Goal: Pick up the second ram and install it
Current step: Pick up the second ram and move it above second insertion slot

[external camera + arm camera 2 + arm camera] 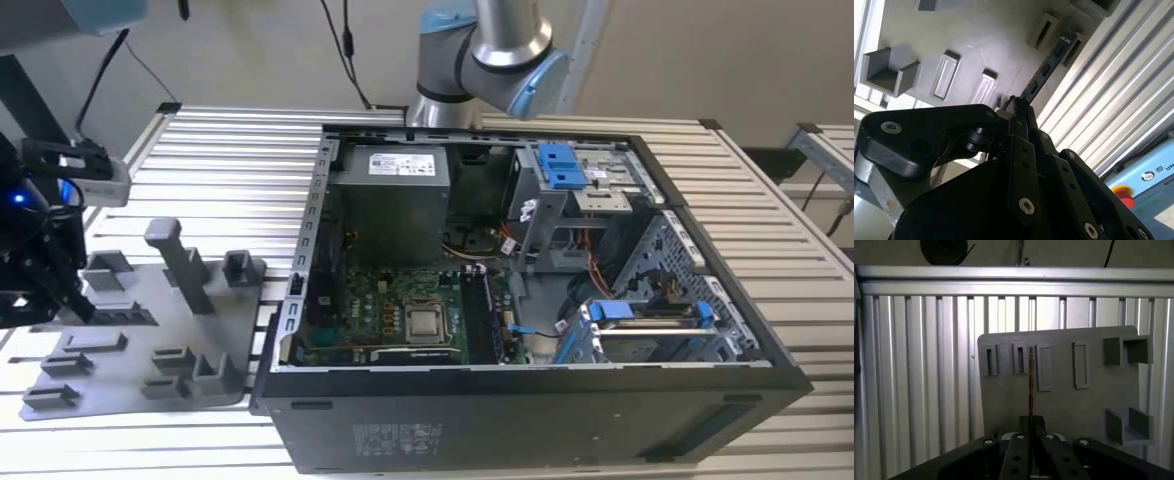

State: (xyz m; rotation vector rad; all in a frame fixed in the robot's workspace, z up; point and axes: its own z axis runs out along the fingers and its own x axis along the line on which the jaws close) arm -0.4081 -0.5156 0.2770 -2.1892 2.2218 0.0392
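Fingers of the gripper are clamped on one end of the second ram, which we see stretched over the grey tray, its other end at one of that tray's slots.

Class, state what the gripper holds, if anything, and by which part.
The gripper pinches the second ram by one end; the other end extends toward the grey tray.

The second ram, a long, thin, near-black stick, is pinched at one end in the hand and reaches out over the grey tray.
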